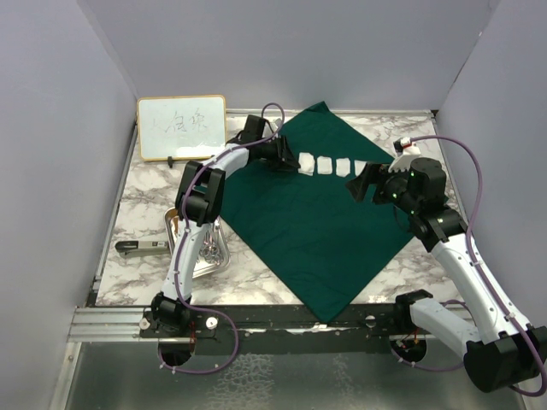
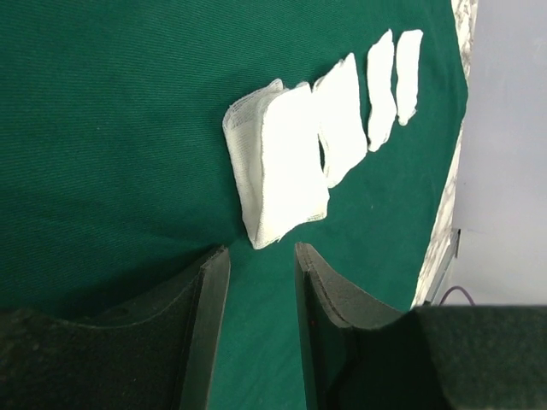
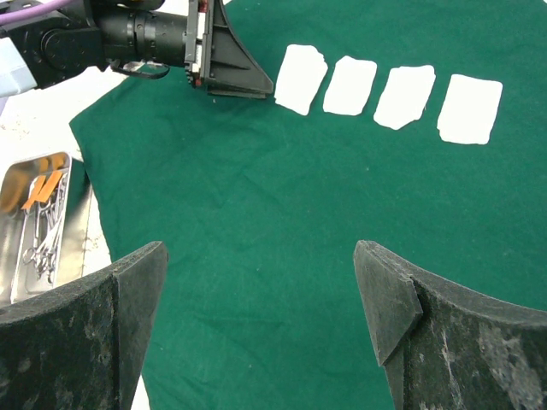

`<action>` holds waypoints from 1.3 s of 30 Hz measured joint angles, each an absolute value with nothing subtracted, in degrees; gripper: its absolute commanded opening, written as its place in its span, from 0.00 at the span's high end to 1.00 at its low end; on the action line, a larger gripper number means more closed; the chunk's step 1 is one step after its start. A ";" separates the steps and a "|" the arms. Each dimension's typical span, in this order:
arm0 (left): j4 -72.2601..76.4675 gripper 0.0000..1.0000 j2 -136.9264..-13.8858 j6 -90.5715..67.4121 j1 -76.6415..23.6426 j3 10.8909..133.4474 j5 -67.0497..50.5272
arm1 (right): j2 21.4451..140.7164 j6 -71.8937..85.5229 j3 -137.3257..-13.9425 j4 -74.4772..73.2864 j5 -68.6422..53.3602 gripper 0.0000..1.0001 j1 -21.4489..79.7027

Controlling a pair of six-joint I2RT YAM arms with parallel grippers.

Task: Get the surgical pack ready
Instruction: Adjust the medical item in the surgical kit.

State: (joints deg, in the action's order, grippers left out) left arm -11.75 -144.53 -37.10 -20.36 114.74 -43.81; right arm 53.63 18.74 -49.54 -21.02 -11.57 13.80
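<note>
Green drape [image 1: 316,213] is lying spread flat on the marble table [image 1: 145,196]. The right gripper [image 3: 261,256] is hovering over it, jaws gaping wide, empty. The left gripper [image 2: 261,252] is sitting with its jaws parted, empty, just short of the row's end. The steel tray [image 3: 75,224] is sitting beside the drape's left edge. Four white gauze squares [image 1: 325,165] are lying in a row on the drape.

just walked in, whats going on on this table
Two robot arms are preparing a surgical pack. A green drape is spread out with four gauze squares in a row on it. The left gripper sits at the end square, jaws parted, holding nothing. The right gripper hovers open over the drape. Instruments lie in the steel tray alongside.
</note>
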 measured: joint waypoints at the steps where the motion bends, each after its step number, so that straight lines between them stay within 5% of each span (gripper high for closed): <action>1: -12.23 0.60 -144.53 -37.71 -20.38 114.96 -43.31 | 53.58 18.74 -49.54 -21.04 -11.57 0.07 13.80; 39: -10.72 0.64 -146.39 -45.76 -22.85 117.47 -38.63 | 53.12 18.74 -49.54 -21.04 -11.57 0.07 13.80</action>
State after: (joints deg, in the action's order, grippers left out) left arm -10.72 -146.39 -45.76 -22.85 117.47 -38.63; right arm 53.12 18.74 -49.54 -21.04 -11.57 13.80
